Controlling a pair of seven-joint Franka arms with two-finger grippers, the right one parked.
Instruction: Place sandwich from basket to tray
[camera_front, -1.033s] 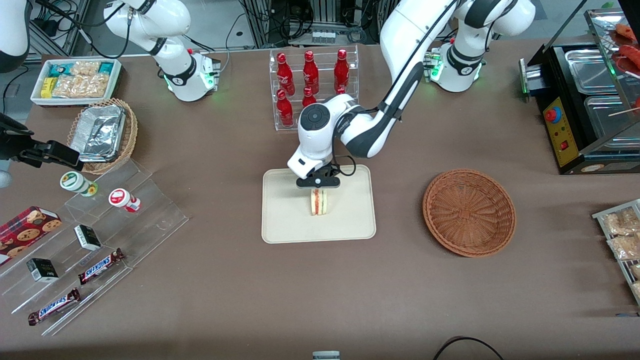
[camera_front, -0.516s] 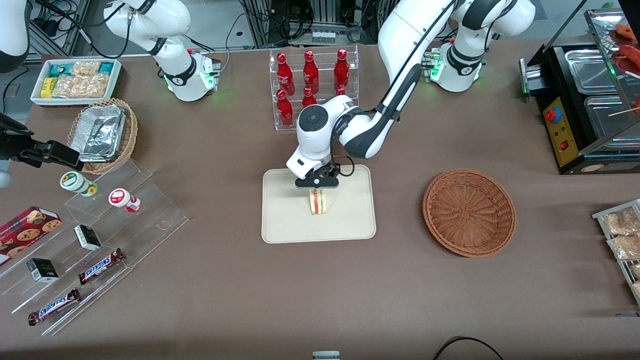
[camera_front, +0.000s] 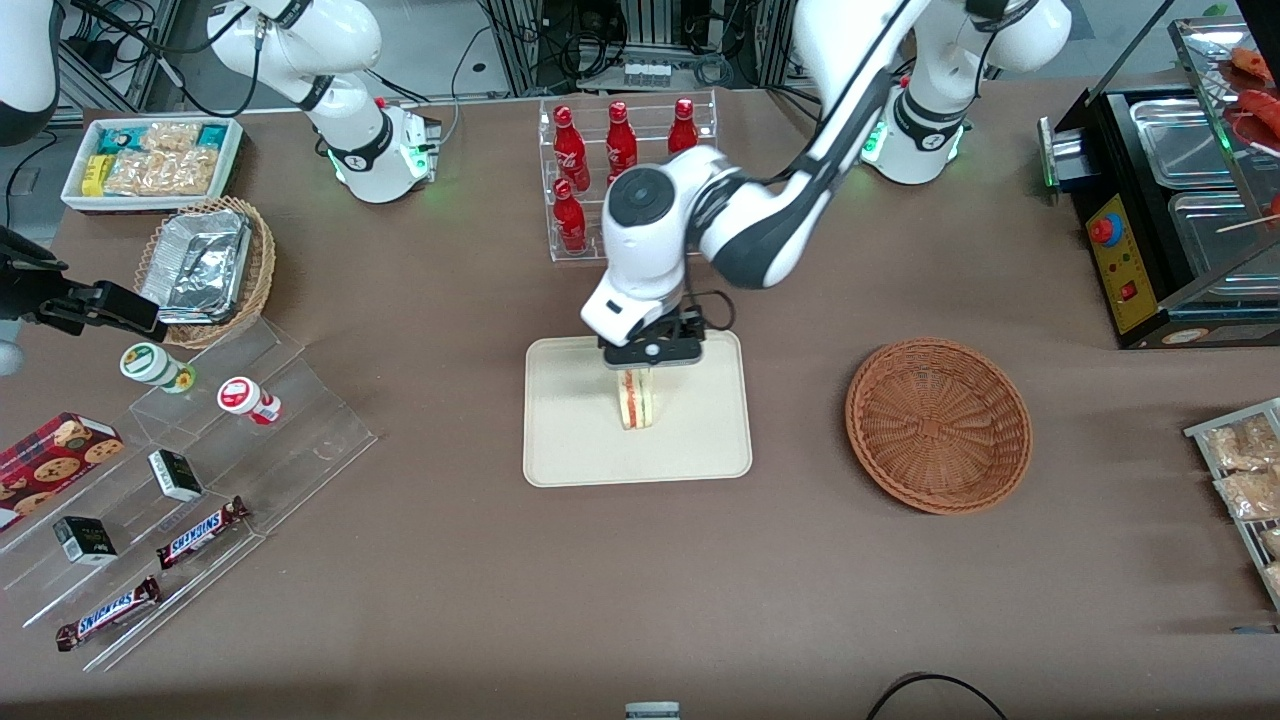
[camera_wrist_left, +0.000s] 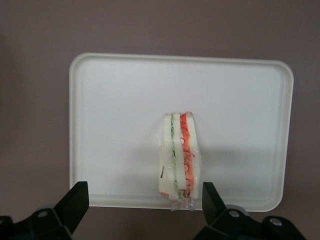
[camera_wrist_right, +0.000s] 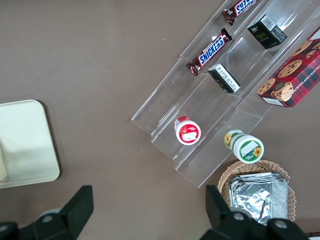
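Sandwich (camera_front: 638, 398) upright on tray (camera_front: 570, 440); claw (camera_wrist_left: 142, 205) above it, open; basket (camera_front: 938, 425) toward working arm's end of bench (camera_front: 640, 570).

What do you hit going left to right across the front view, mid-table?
Foil-container basket → tray → sandwich, with the open tool just above it → wicker basket.

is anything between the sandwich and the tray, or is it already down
Nothing visible stands between them: the sandwich stands on its edge on the tray. The pincer is open above it, clear of the bread, and the basket is empty.
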